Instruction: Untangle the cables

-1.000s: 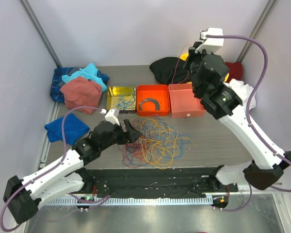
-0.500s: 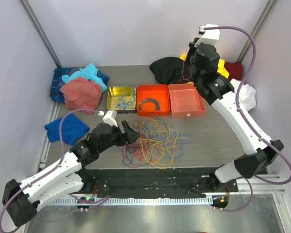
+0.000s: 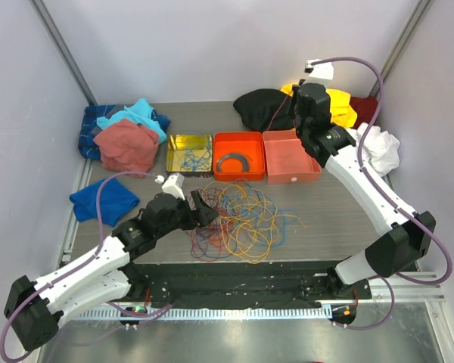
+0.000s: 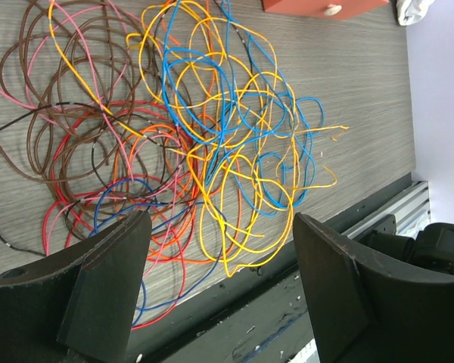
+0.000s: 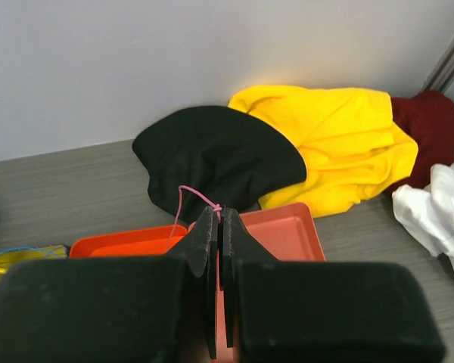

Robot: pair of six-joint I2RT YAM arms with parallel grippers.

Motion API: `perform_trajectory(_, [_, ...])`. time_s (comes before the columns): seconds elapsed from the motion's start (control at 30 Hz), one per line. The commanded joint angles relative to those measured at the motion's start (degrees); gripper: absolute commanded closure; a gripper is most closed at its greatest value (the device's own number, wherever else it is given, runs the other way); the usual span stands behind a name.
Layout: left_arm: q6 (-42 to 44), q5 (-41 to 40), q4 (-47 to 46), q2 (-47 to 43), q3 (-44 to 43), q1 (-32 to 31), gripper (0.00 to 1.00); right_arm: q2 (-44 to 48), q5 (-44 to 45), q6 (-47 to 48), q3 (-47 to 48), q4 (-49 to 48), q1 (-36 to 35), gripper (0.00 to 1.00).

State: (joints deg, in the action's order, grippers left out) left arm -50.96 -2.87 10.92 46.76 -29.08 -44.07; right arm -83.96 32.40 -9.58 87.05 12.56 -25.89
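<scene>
Cables (image 3: 240, 219): a loose tangle of many colours, lying on the counter (image 3: 340, 215) near its front edge.
Left jaws: spread wide and empty, over the tangle's left side.
Right jaws: pressed together, pinching a pink wire (image 5: 183, 193), raised over an orange tray (image 3: 290, 157) at the back.

cables (image 4: 212, 151): you'll see yellow, blue, orange, red, brown, pink | surface (image 4: 363, 91): grey wood-grain streaks | your trays: yellow tray (image 3: 180, 143), orange tray (image 3: 253, 144) | your cloths: black cloth (image 5: 212, 151), yellow cloth (image 5: 325, 144), maroon cloth (image 5: 431, 125), white cloth (image 5: 435, 212)
</scene>
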Motion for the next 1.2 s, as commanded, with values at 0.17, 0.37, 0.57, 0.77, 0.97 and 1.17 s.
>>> perform_trajectory(0.17, [-0.55, -0.99, -0.73, -2.2, 0.69, 0.22, 0.2, -7.25, -3.66, -7.46, -7.41, -3.68, 4.97, 0.99])
perform_trajectory(0.37, [-0.11, -1.87, 0.68, -3.43, 0.6, 0.22, 0.2, -9.9, -4.8, -10.28, -10.58, -3.85, 8.92, 0.99])
perform_trajectory(0.57, [-0.46, -1.34, 0.42, -2.73, 0.87, 0.22, 0.2, -11.83, -7.0, -11.77, -12.16, -3.33, 10.51, 0.99])
perform_trajectory(0.77, [-0.55, -0.82, -0.28, -2.03, 0.87, 0.22, 0.2, -15.17, -9.89, -13.26, -12.95, -1.75, 10.51, 0.99])
perform_trajectory(0.97, [-0.63, -0.99, -0.37, -2.29, 1.13, 0.22, 0.2, -15.09, -14.21, -14.84, -13.75, -0.79, 10.33, 0.88])
perform_trajectory(1.17, [-0.54, -0.73, -0.9, -1.06, 0.78, 0.22, 0.2, -9.66, -9.91, -15.29, -13.57, 1.41, 9.19, 0.46])
